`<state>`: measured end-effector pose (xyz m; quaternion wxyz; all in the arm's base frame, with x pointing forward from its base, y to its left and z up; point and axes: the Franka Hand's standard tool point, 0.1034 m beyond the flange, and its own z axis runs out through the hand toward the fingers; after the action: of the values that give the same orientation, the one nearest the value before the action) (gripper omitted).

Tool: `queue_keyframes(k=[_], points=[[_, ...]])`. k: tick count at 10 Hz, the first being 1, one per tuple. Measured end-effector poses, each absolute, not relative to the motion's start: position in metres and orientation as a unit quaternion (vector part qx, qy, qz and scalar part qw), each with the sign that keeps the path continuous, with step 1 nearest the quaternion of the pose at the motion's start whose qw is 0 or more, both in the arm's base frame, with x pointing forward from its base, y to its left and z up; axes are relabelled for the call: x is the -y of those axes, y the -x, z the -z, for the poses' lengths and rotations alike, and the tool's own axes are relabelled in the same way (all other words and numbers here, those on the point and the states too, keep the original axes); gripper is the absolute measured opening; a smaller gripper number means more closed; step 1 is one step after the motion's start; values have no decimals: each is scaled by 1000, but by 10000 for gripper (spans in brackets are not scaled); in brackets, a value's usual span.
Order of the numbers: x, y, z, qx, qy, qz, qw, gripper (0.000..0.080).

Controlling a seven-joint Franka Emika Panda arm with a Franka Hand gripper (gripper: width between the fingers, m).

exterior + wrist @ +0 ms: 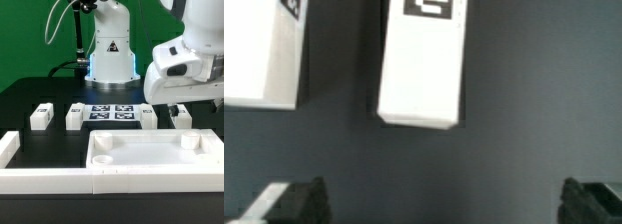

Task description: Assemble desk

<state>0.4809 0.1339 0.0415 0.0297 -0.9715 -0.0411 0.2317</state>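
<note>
The desk panel, a white tray with a raised rim, lies at the front right of the table. Several white block legs stand in a row behind it: two at the exterior view's left and two at its right. My gripper hangs over the right-hand legs. In the wrist view my gripper is open and empty. One tagged leg lies ahead of the gap between the fingertips, not touching them. Another leg shows partly beside it.
The marker board lies flat between the two pairs of legs. White border wall segments run along the table's left and front. The robot base stands at the back, before a green backdrop.
</note>
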Motion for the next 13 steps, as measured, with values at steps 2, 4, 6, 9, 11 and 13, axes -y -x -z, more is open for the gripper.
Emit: queue_keyframes(k=[2, 4, 6, 9, 11, 13], points=[[-125, -471, -38, 62, 962, -265, 36, 648], [-126, -466, -35, 66, 937, -341, 35, 648], [-128, -449, -33, 31, 903, -428, -7, 648], [-133, -458, -30, 38, 902, -430, -3, 648], [-134, -455, -29, 29, 901, -432, -9, 648], [-138, -437, -17, 19, 887, -460, -26, 648]])
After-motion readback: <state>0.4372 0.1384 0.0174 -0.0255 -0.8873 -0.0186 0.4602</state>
